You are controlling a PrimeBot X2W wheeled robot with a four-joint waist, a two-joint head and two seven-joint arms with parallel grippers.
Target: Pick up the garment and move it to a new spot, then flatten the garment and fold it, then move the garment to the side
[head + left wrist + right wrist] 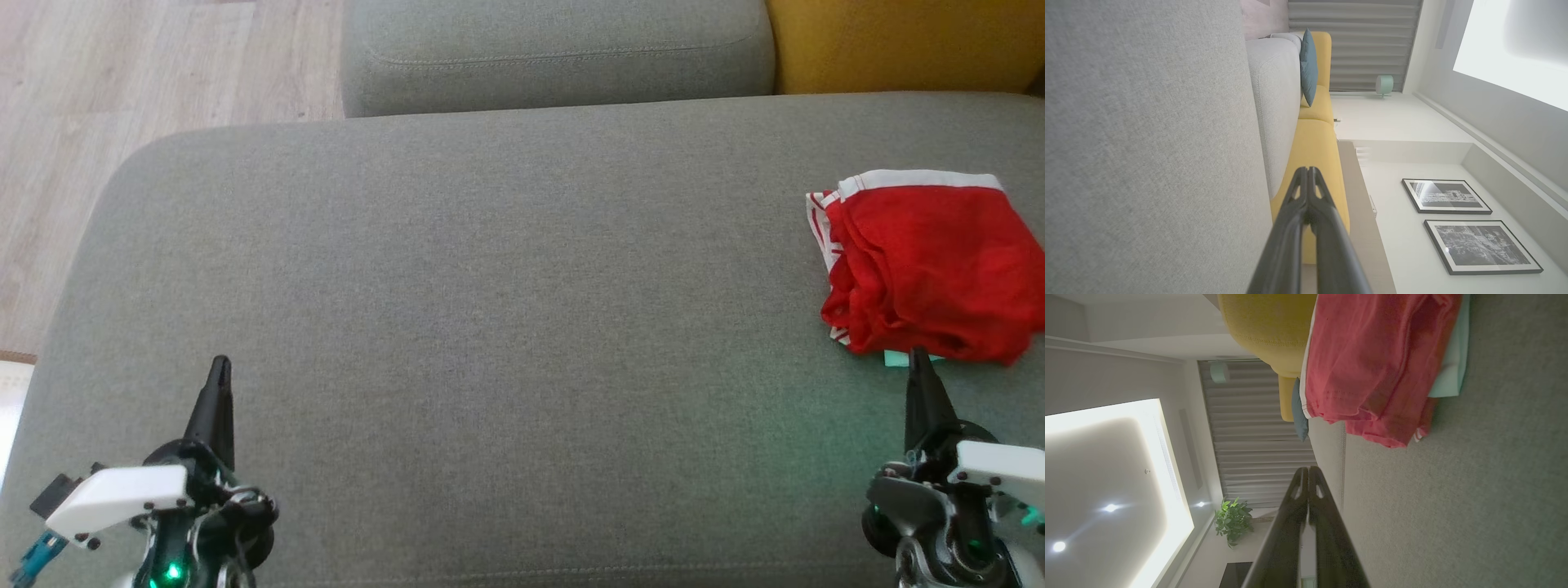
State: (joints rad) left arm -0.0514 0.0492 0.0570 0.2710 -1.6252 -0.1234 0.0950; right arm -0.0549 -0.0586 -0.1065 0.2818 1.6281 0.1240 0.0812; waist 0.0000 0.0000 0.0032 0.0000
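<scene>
Right fingers (924, 404) near red garment (927, 261) on grey sofa cushion (490, 286)

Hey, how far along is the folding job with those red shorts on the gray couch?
Done, it seems: the red shorts lie in a compact, slightly rumpled fold at the right side of the gray cushion. In hand: nothing; the left gripper and right gripper are both shut and empty, the right one's tips just short of the shorts. Left: apparently nothing, perhaps tidying the fold.
</scene>
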